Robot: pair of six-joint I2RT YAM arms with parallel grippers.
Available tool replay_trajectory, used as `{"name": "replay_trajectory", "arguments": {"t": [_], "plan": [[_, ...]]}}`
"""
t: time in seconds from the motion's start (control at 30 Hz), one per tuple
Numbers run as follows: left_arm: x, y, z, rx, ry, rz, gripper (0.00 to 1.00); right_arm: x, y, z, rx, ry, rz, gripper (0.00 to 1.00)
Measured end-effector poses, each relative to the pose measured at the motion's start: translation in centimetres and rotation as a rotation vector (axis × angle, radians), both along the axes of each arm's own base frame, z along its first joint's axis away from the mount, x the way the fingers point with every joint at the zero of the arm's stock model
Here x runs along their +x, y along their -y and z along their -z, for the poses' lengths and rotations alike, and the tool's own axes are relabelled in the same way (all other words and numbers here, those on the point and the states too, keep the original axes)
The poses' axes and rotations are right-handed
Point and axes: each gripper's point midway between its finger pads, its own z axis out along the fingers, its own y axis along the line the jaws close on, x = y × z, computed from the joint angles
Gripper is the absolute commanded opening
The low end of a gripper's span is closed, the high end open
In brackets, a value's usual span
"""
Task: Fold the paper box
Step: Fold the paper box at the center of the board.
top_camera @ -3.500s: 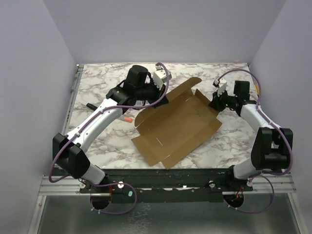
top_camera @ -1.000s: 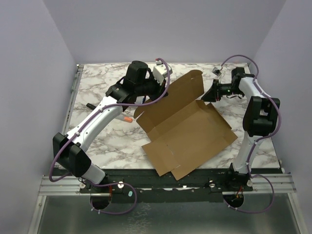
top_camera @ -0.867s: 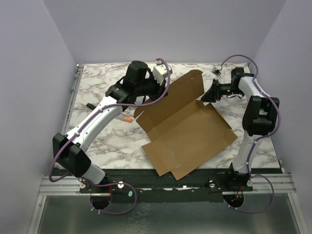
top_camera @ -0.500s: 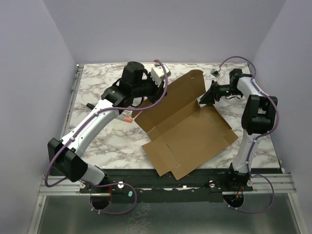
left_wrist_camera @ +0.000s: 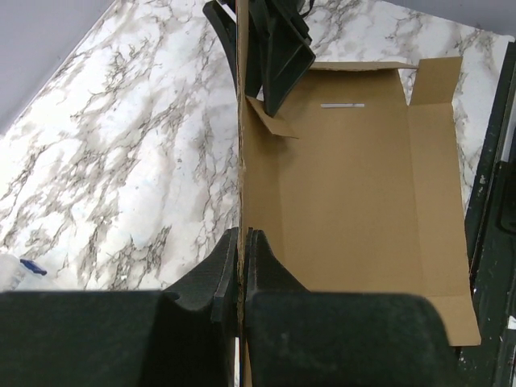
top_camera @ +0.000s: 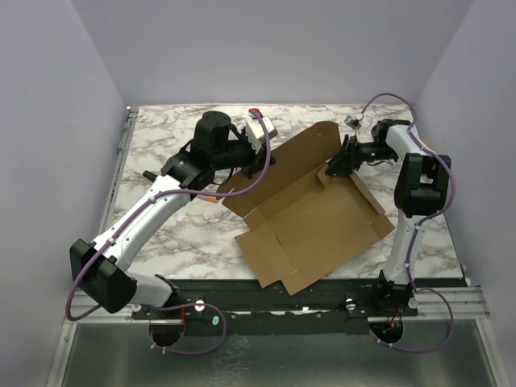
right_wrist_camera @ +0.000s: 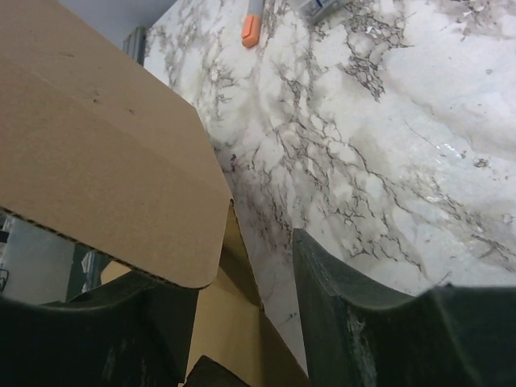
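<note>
Judging by the paper box (top_camera: 310, 222) lying near-centre on the table (top_camera: 161, 137) with its far flap (top_camera: 298, 157) raised, the left gripper (left_wrist_camera: 240, 238), clamped on that flap's left edge, should steady it upright while the right gripper (top_camera: 337, 161), jaws apart at the far-right corner, nudges the small tab (top_camera: 326, 172) inward.

I hold my left arm (top_camera: 153, 210) stretched forward, left gripper (left_wrist_camera: 240, 242) pinched, its 2 fingers nearly touching. My right arm (top_camera: 419, 185) stands folded, right gripper (right_wrist_camera: 242, 262) turned inward, jaws parted.
</note>
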Motion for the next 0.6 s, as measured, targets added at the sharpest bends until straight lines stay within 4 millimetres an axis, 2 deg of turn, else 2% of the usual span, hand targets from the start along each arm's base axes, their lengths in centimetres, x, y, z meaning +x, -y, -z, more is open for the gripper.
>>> {"name": "replay_trajectory", "arguments": {"t": [0.07,0.17,0.33,0.6], "plan": [[-0.1,0.1,-0.2,-0.009,0.008,0.008,0.0,-0.3,-0.2,-0.2,0.014,0.0,-0.006,0.45],[-0.3,0.1,-0.4,-0.018,0.019,0.013,0.0,-0.6,-0.3,-0.5,0.03,0.008,-0.011,0.33],[-0.4,0.0,-0.6,-0.025,0.034,0.014,0.0,-0.9,-0.9,-1.0,0.056,0.02,-0.021,0.01],[-0.5,-0.3,-0.8,-0.026,0.053,0.012,0.0,-0.9,-1.0,-1.4,0.069,0.038,-0.021,0.0]]}}
